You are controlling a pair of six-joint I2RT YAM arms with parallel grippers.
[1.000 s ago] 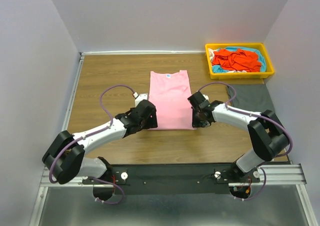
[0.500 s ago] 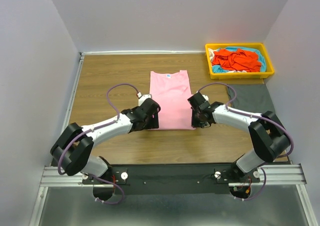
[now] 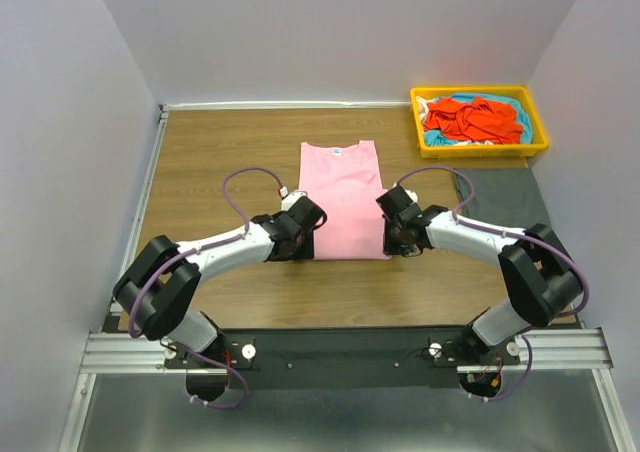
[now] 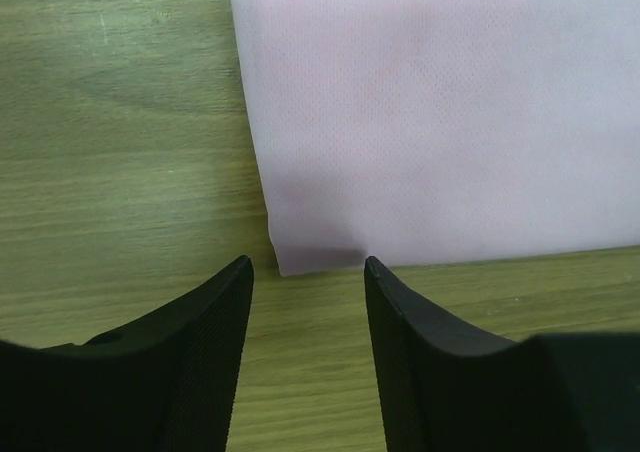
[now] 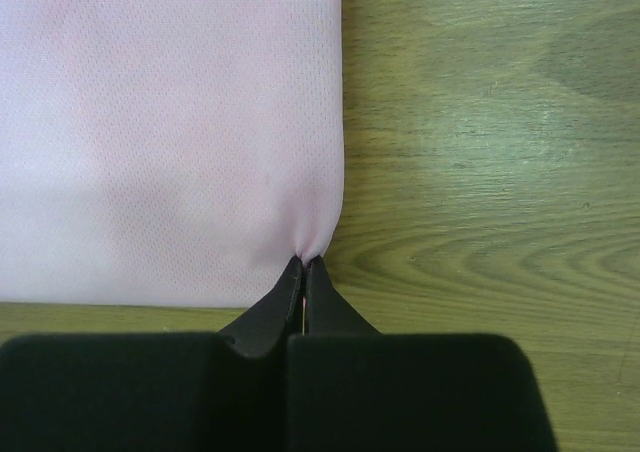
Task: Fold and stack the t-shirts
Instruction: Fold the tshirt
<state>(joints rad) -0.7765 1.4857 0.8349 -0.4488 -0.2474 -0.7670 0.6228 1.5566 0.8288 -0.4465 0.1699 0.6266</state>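
Note:
A light pink t-shirt (image 3: 342, 198) lies flat in the middle of the table, sleeves folded in, collar at the far end. My right gripper (image 5: 304, 262) is shut on its near right corner (image 5: 318, 240), and the cloth puckers at the tips. My left gripper (image 4: 307, 264) stands open just short of the near left corner (image 4: 300, 257), one finger (image 4: 215, 312) on each side and nothing between them. A dark grey t-shirt (image 3: 505, 197) lies flat at the right. An orange-red t-shirt (image 3: 470, 118) and a turquoise one (image 3: 520, 117) are bunched in the tray.
A yellow plastic tray (image 3: 480, 150) stands at the far right corner of the wooden table (image 3: 220, 152). White walls close in the table on the left, back and right. A metal rail with the arm bases runs along the near edge.
The left arm has come down a little at the pink shirt's near left corner, and its jaws have narrowed. The right gripper has shut on the near right corner.

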